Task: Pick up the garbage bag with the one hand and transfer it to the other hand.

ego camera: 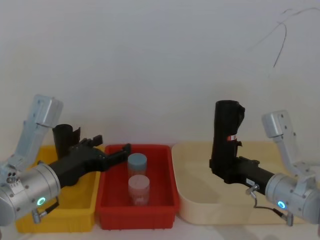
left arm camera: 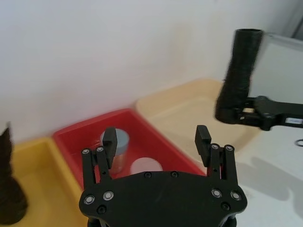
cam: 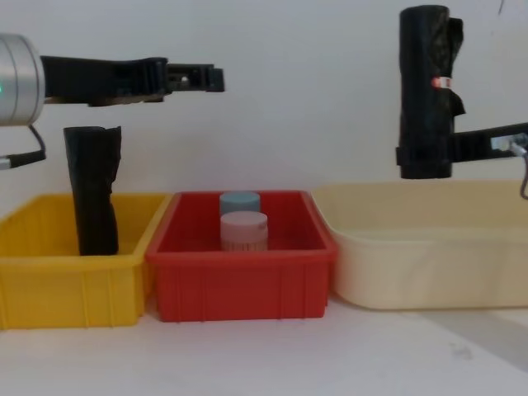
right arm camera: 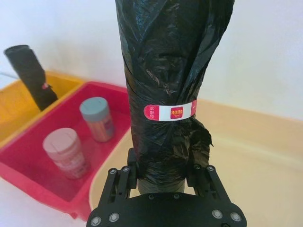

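The garbage bag, a tall black crinkled roll with a red-and-white label, is held upright in the air above the cream bin. My right gripper, on the arm with the blue ring, is shut on the roll's lower end. My left gripper, on the green-ring arm, hovers open and empty over the boundary between the yellow and red bins, well apart from the bag.
A second black roll stands in the yellow bin. The red bin holds a blue-lidded jar and a pink-lidded jar. The cream bin lies under the held bag.
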